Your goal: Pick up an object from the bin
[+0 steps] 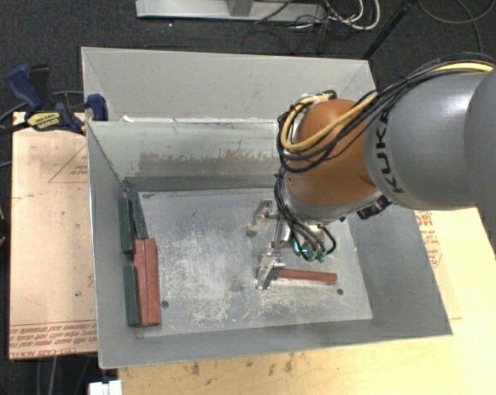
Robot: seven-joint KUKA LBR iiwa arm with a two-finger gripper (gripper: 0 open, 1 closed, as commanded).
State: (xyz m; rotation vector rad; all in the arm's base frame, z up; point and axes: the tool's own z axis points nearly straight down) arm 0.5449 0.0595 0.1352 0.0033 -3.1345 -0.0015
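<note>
1. the gripper [264, 249] hangs low over the right half of the grey bin [198, 303], its two fingers spread apart, nothing between them
2. a thin reddish-brown stick [307, 276] lies flat on the floor at front right, its left end just beside the nearer fingertip
3. a red-brown block [147, 282] and dark green strips [131, 253] lie along the left wall, well apart from the gripper

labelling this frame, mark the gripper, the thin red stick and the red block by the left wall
gripper [266, 249], camera view, midway between its fingertips
thin red stick [307, 276], camera view, middle of its length
red block [147, 282], camera view, middle of its top face
</note>
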